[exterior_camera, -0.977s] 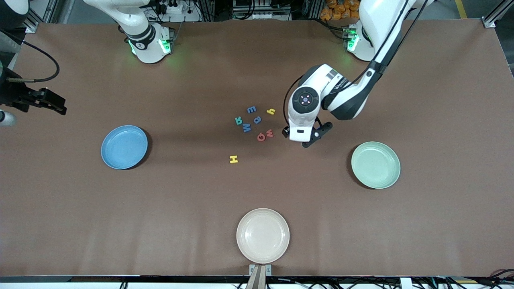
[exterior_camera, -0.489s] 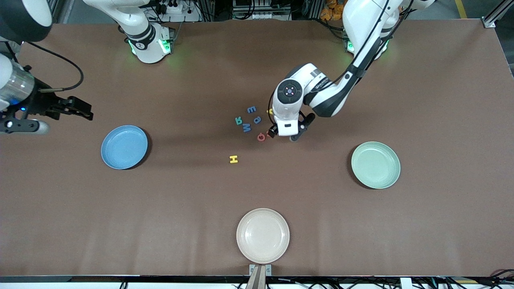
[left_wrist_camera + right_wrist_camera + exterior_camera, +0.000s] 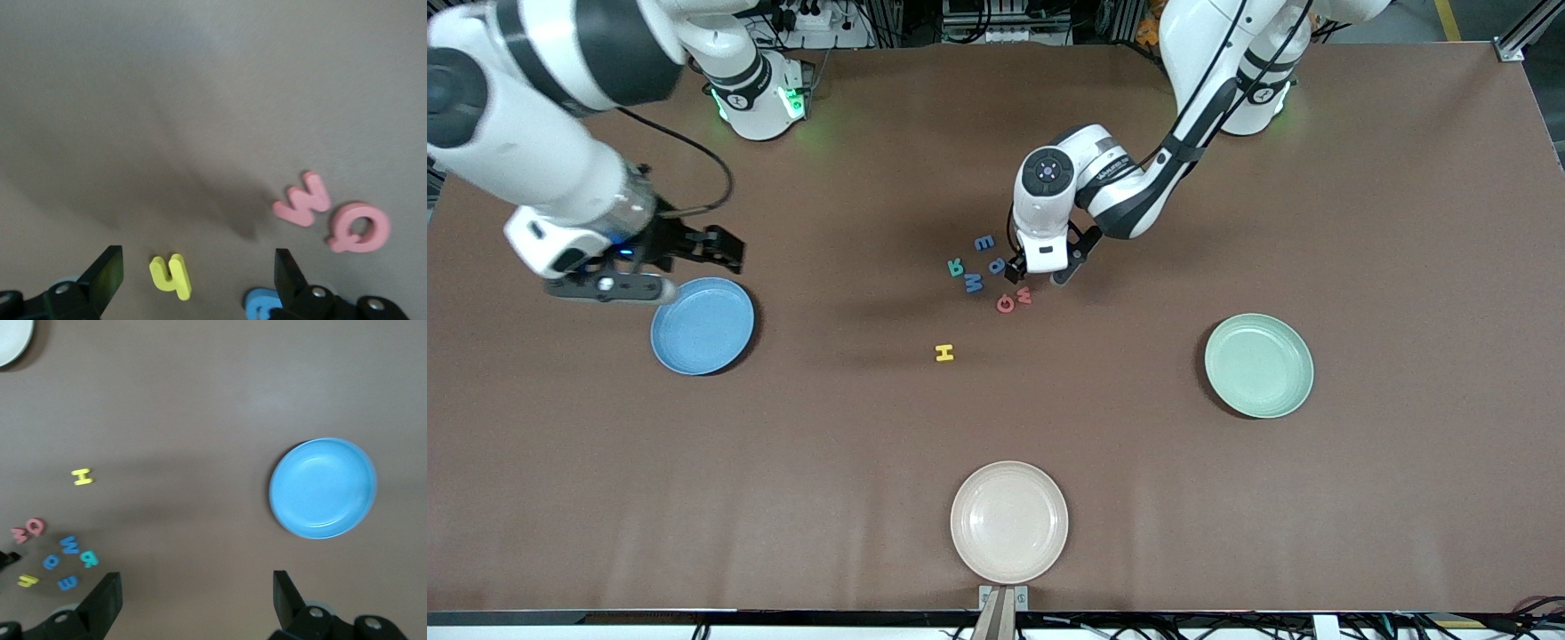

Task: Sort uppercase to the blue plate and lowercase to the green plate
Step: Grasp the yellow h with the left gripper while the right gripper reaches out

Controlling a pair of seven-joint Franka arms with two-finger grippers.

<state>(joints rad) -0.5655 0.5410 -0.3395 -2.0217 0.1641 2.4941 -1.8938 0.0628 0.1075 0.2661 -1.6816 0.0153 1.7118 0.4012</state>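
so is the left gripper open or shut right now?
Open. In the left wrist view the left gripper hangs over the table with its two fingertips wide apart, the small yellow h lying between them, untouched.

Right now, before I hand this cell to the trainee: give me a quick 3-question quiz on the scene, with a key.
1. True or false: the blue plate, with the right gripper hovering open by its rim, holds a letter.
2. The left gripper hangs over the letter cluster with its fingers open. Which letter shows between them in the left wrist view?
A. red w
B. yellow h
C. blue e
3. Which letter lies apart from the cluster, nearer to the front camera?

Key:
1. False: the plate is bare.
2. B.
3. The yellow H.
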